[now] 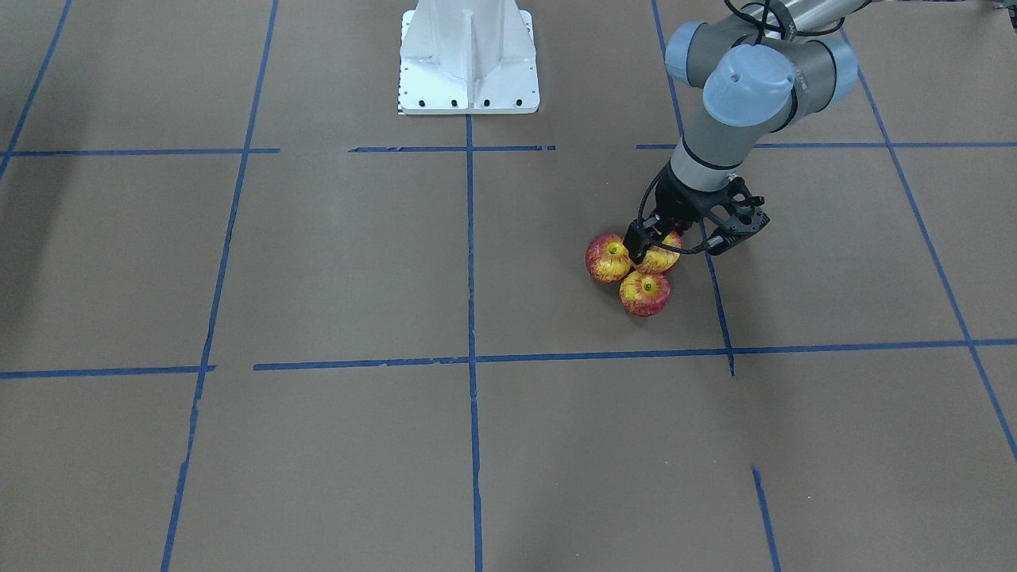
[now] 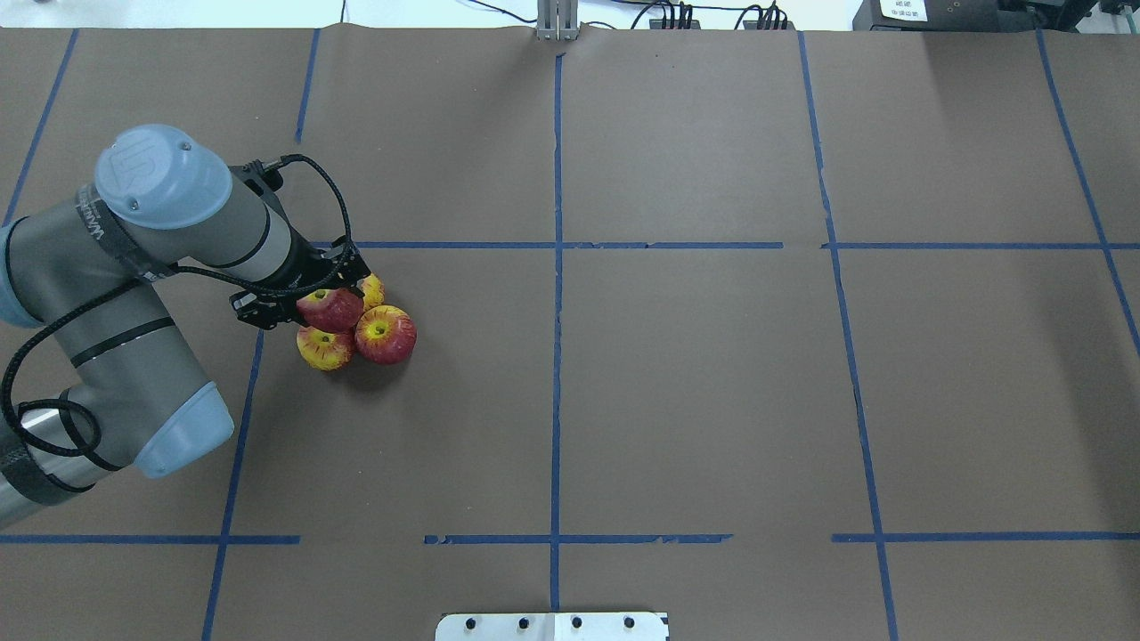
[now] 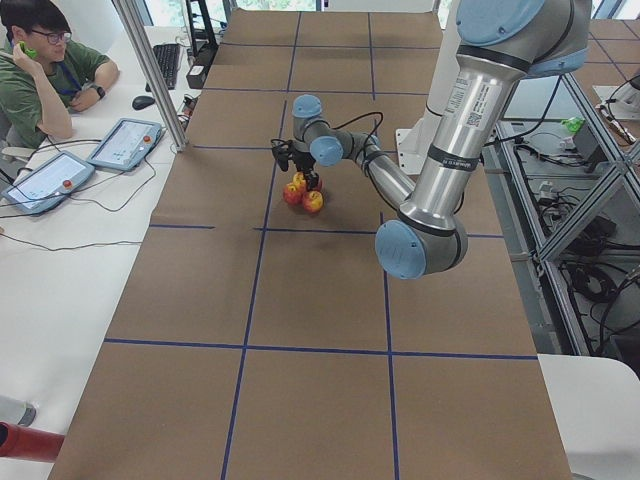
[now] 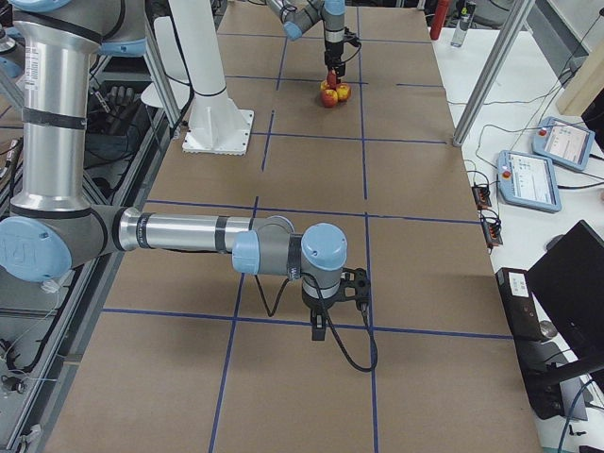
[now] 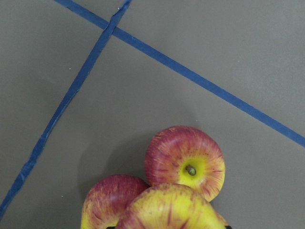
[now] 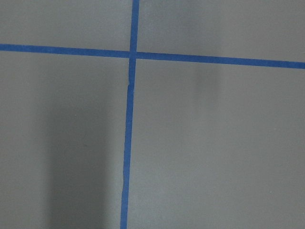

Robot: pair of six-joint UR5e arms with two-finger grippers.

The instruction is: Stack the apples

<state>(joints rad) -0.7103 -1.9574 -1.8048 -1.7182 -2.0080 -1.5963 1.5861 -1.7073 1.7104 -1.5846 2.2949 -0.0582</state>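
Four red-and-yellow apples sit bunched together. In the overhead view three rest on the brown table: one (image 2: 386, 334), one (image 2: 324, 348) and one (image 2: 373, 290) half hidden. My left gripper (image 2: 328, 301) is shut on the fourth apple (image 2: 335, 312), which sits on top of them. In the front view the held apple (image 1: 664, 256) is between the fingers, beside two others (image 1: 608, 257) (image 1: 644, 292). In the left wrist view the held apple (image 5: 169, 210) fills the bottom edge above two apples (image 5: 186, 160) (image 5: 109, 202). My right gripper (image 4: 321, 330) hangs over bare table; it is open.
Blue tape lines (image 2: 557, 267) divide the brown table into squares. The white robot base (image 1: 469, 56) stands at the table's near edge. An operator (image 3: 40, 70) sits at a side desk with tablets (image 3: 125, 142).
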